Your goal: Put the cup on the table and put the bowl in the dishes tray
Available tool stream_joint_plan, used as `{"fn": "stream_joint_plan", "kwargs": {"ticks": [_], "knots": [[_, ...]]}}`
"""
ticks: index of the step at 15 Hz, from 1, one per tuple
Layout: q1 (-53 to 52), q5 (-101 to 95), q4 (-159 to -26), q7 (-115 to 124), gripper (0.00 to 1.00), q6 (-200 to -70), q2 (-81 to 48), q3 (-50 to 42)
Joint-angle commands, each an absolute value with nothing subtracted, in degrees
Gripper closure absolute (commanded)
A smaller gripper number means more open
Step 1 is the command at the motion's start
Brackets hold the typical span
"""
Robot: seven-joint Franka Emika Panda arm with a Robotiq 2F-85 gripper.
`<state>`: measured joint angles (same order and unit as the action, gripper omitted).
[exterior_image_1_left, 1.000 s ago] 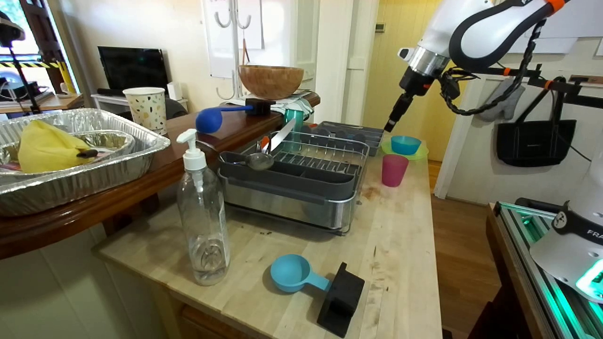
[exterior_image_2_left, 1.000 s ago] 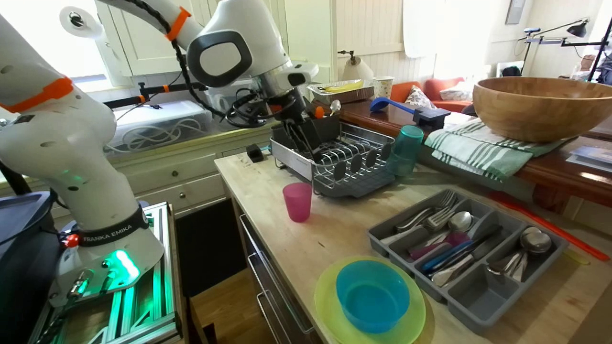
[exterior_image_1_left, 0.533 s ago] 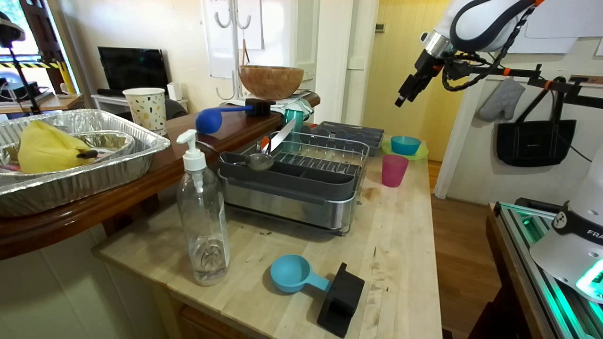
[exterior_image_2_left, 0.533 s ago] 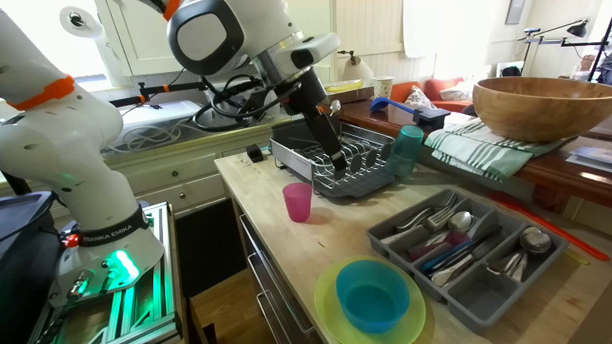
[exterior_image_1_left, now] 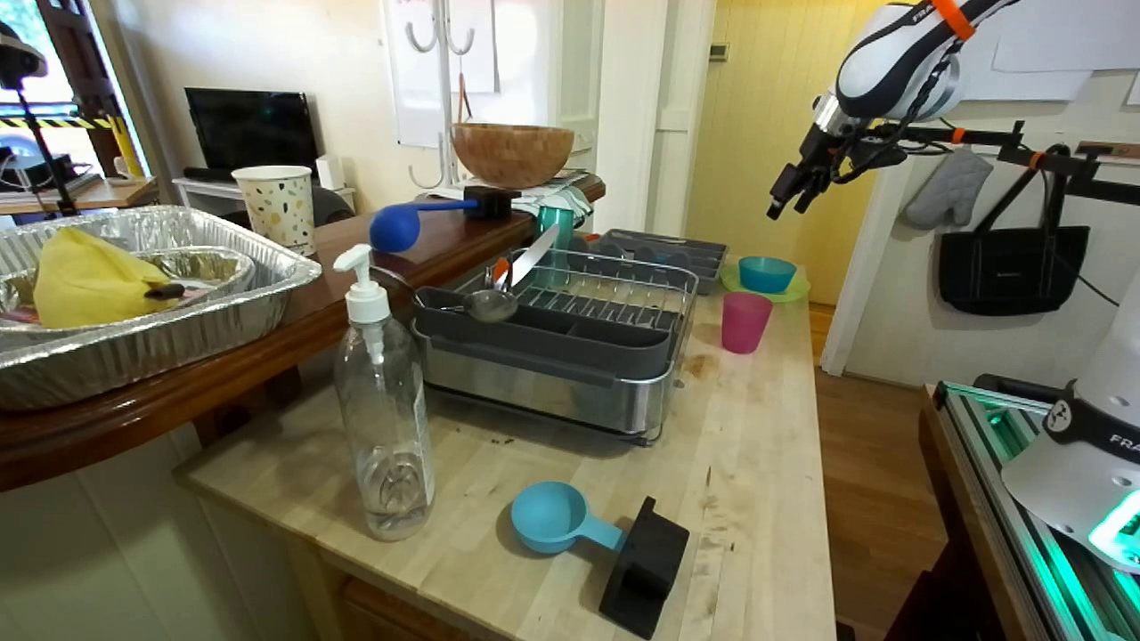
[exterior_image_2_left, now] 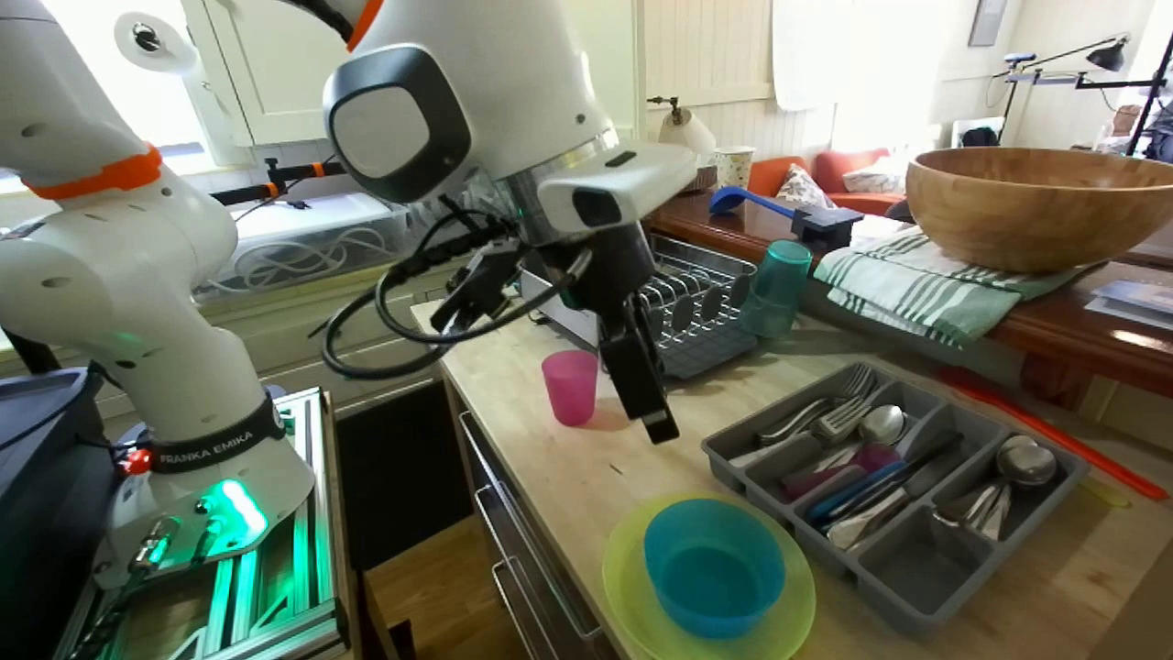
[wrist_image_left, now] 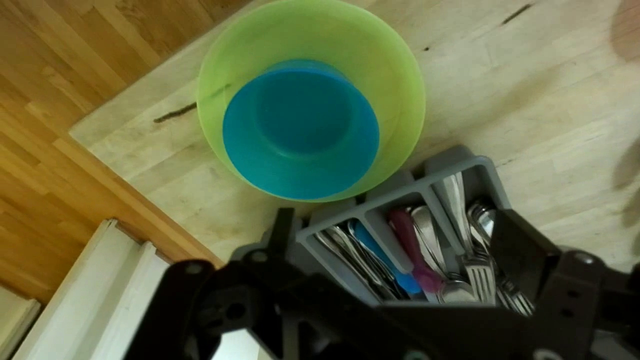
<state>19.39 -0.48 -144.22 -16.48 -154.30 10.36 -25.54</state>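
The hand (wrist_image_left: 400, 225) hangs spread wide above the pale grained tabletop (exterior_image_1_left: 757, 445), alongside which runs a polished brown counter (exterior_image_1_left: 436, 254)

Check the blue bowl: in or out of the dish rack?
Out: both exterior views show the blue bowl on the green plate, apart from the rack.

Black band (exterior_image_2_left: 215, 448) on robot base (exterior_image_2_left: 179, 495): reads "FRANKA EMIKA"; where frame edge cuts it, only "FRA". Round pale emblem (exterior_image_1_left: 1058, 417) on same band. Arm (exterior_image_1_left: 877, 76), above base: "FRA" on dark trim (exterior_image_1_left: 924, 14) beside orange strap (exterior_image_1_left: 955, 18), rest unreadable. Black bag (exterior_image_1_left: 1015, 267), beyond base: faint pale marking, too small to read.
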Motion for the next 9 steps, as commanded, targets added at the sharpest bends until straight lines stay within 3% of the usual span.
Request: {"fn": "stream_joint_plan", "kwargs": {"ticks": [1, 9], "knots": [[18.16, 6.94, -140.28, -22.56, 0.0, -153.42, 2.44, -27.67], [19.67, 19.65, -135.06, -36.91, 0.0, -153.01, -8.22, -25.86]]}}
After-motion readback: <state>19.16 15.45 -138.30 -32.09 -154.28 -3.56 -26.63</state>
